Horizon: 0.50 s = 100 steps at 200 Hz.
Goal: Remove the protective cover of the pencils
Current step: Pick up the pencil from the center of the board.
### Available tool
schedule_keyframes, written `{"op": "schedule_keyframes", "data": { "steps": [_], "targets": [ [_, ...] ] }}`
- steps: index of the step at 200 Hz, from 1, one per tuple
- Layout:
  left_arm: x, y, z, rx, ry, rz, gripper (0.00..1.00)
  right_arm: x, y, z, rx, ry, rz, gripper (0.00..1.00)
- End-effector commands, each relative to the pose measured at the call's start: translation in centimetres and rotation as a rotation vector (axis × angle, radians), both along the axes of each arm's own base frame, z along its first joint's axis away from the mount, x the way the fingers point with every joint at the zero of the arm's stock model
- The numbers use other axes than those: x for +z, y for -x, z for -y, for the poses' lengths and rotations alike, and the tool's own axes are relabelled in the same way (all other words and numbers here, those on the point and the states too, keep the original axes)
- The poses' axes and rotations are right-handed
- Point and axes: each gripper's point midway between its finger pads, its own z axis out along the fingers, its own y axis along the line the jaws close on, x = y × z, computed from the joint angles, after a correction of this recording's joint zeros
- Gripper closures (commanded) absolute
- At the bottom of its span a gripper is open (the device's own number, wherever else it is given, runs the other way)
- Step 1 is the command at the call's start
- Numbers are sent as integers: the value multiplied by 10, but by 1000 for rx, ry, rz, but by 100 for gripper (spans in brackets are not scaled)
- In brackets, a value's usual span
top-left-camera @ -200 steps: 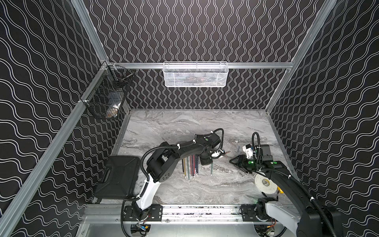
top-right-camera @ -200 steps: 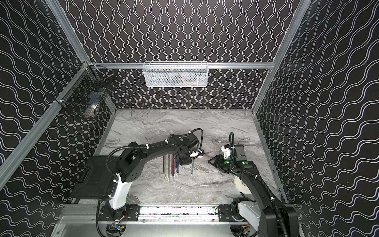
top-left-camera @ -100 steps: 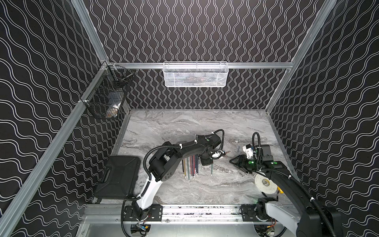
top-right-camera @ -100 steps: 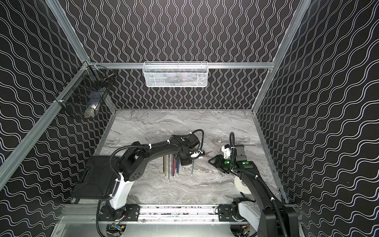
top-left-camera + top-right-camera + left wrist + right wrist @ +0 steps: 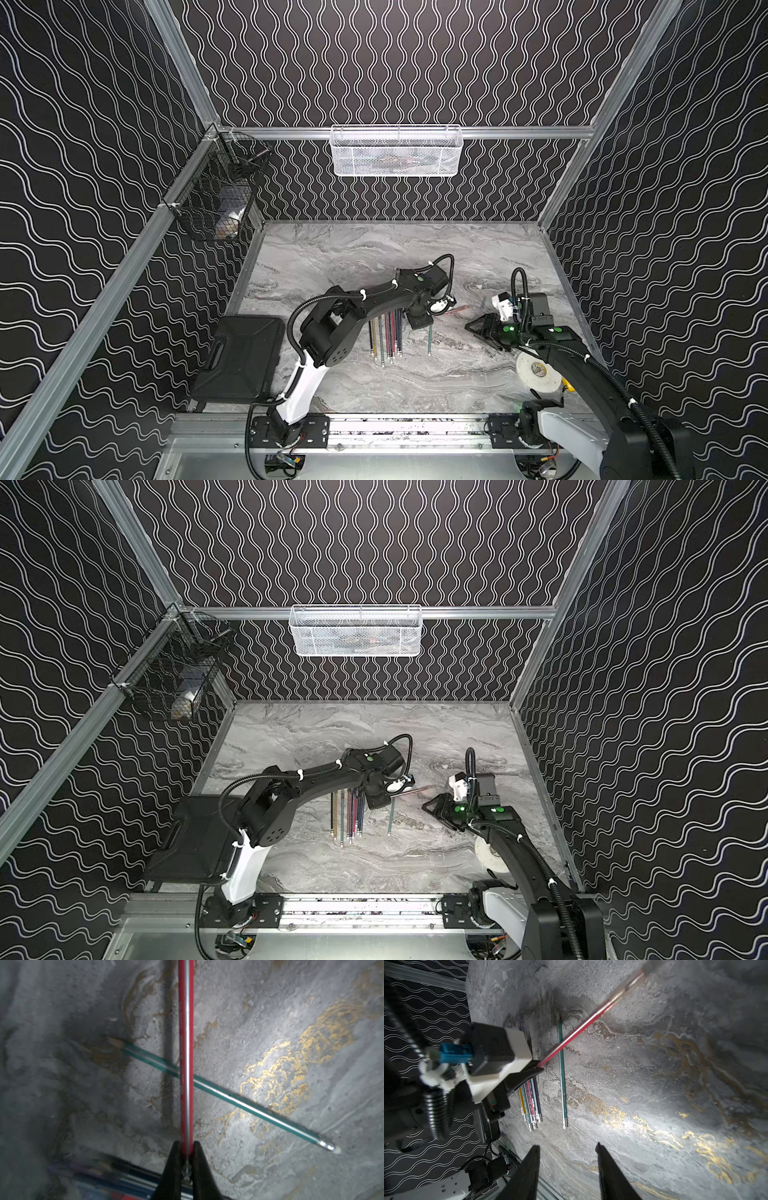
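The left pincer is holding the long thin red pencil out toward the empty, half-open right pincer, likely for pulling its cover off.

In both top views you get even, sharp light on the tabletop, with only soft shadows. Your left wrist view is dim, with one glaring bright patch on the tabletop; the green pencil smears out of focus toward its tip. Your right wrist view blurs the far end of the red pencil.
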Motion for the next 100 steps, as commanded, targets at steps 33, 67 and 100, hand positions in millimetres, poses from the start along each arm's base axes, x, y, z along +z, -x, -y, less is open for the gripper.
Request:
{"op": "schedule_keyframes", "data": {
  "steps": [33,67,100],
  "targets": [
    [56,7,-24,208,108,84,100,11,-9,0,-3,-2,21,54],
    [80,41,-28,269,268,28,100,33,-31,-15,16,-113,56,54],
    [100,68,-37,291,377,3,100,51,-63,-27,23,-199,72,53]
  ]
}}
